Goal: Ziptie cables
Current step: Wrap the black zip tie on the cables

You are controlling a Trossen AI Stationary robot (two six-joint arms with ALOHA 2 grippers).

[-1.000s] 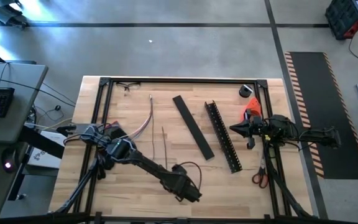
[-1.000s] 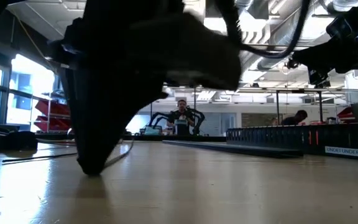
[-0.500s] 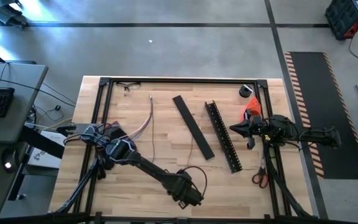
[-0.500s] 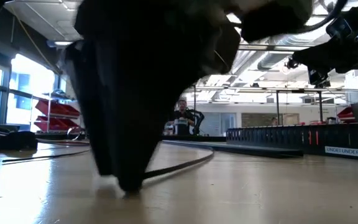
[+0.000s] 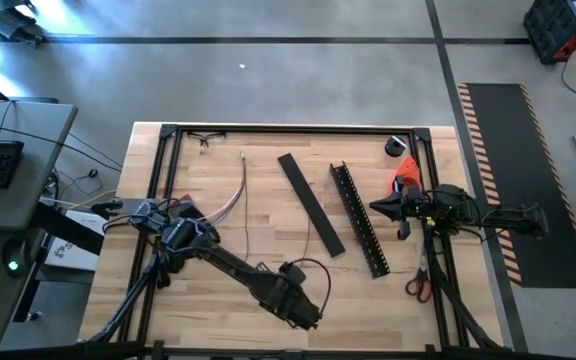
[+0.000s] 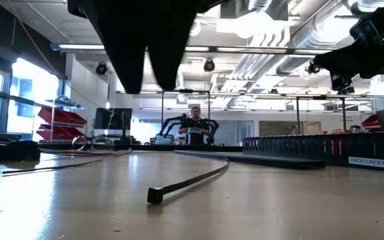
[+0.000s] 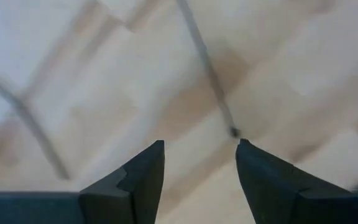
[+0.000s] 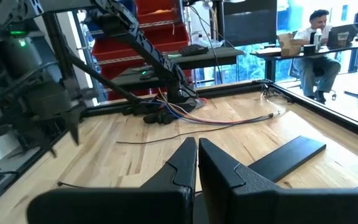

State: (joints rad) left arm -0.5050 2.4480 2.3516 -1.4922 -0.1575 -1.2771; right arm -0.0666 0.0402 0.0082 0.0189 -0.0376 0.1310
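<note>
My left claw (image 5: 303, 312) hangs over the near edge of the desk (image 5: 268, 180), close to the middle, lifted clear of the wood. Its fingers (image 7: 143, 177) are spread apart with nothing between them. In my left wrist view a thin black zip tie (image 6: 191, 181) lies on the wood right under the gap, its small head just ahead of my fingertips. From table height the tie runs off as a gentle curve, its head nearest the camera.

The cables (image 5: 232, 199) are well apart from that claw, toward 10 o'clock from it on the far left part of the desk, a thin curved bundle lying flat. At 12 to 1 o'clock from my left claw lie a flat black strip (image 5: 310, 204) and, just right of it, a long slotted channel bar (image 5: 358, 219).

My right claw (image 5: 380, 207) waits at the desk's right side, fingers pressed together and empty
</note>
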